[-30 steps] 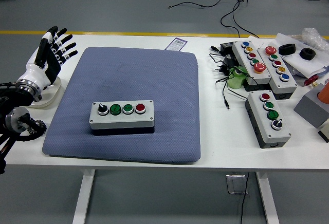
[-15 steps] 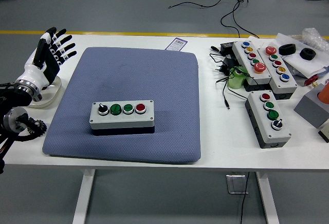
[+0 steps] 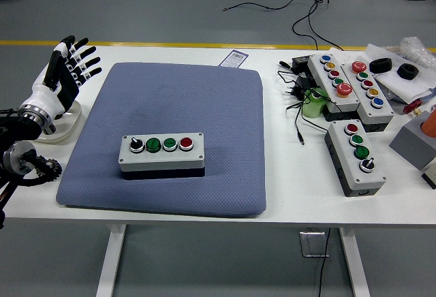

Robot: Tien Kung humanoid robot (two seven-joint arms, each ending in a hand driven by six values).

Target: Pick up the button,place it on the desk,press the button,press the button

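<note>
Near the table's left edge your left hand [image 3: 68, 69] is raised with fingers spread, holding nothing, apparently clear of the mat [image 3: 170, 140], where the button box [image 3: 161, 151] sits toward its front.

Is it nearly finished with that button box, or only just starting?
The button box already sits on the blue mat, so the placing looks done. Nothing is in hand: the left robot hand is raised at the table's left edge, fingers spread, clear of the box. Whether any presses remain can't be told.
</note>
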